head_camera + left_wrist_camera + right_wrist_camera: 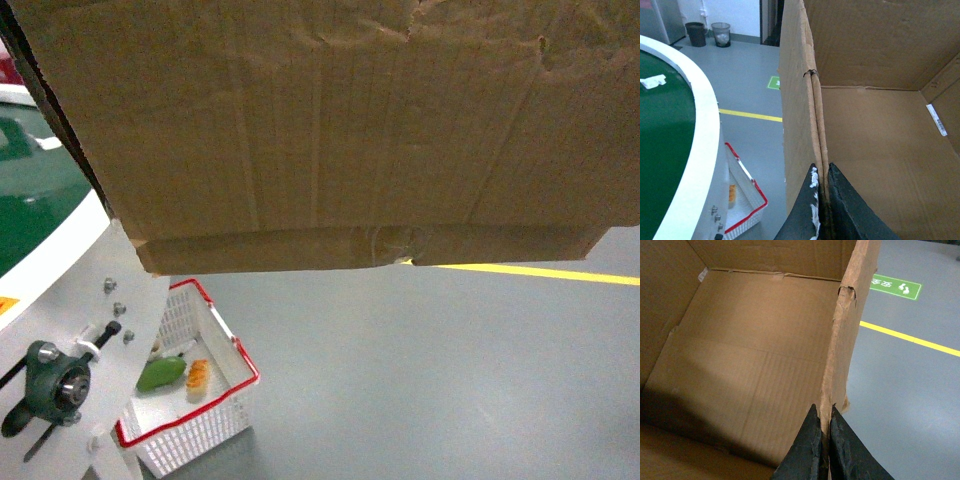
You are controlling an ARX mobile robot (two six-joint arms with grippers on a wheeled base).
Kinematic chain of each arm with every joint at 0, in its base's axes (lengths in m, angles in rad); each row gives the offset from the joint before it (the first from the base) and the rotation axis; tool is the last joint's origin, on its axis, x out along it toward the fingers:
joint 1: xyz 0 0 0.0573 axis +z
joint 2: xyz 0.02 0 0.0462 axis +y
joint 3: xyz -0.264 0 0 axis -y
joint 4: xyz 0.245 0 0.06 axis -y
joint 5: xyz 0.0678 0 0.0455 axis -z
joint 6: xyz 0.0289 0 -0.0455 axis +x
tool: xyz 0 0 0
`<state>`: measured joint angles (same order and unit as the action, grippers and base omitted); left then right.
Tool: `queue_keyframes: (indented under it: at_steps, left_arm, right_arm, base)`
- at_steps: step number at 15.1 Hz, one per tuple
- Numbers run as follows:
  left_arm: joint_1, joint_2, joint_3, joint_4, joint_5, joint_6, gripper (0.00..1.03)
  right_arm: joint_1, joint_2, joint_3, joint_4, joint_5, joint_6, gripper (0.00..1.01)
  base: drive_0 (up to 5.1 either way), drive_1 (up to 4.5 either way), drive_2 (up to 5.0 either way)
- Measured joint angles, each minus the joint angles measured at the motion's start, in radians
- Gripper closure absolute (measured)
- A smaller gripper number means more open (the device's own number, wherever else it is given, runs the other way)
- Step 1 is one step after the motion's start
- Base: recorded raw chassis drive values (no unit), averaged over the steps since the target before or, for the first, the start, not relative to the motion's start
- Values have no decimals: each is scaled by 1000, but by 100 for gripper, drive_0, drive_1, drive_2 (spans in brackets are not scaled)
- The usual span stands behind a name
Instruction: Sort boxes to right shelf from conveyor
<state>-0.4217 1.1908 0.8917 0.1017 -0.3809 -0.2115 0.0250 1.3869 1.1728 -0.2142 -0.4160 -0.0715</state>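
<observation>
Already aloft: the box (340, 130) fills the frame's top, above the floor, right of the conveyor (30, 200).
Left pincer (821, 200) and right pincer (823, 445) each clamp a ragged wall; seemingly empty, light, flexible, prone to tearing.

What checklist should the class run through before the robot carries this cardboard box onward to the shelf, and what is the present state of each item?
1. Left gripper pinches the left wall of the cardboard box: ok, one finger on each face.
2. Right gripper pinches the right wall: ok, though the edge there is torn.
3. Box lifted off the conveyor: ok, grey floor shows beneath its bottom.
4. Box empty: ok, the inside shows only bare cardboard.
5. White basket beside the conveyor is out of the path: cannot tell.
6. Right shelf located: cannot tell, it appears in no view.
</observation>
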Motion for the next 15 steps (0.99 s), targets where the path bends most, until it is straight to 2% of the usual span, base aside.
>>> queue_keyframes:
  at_steps: [5,15]
  left_arm:
    - [2,1,0,3,2,1,101]
    - [0,0,1,1,3,2,101]
  right_arm:
    - [1,1,0,3,-2,0,99]
    - [0,-3,0,-1,-3,0,99]
  base:
    - [105,-599,48]
    - [-141,-141,-141]
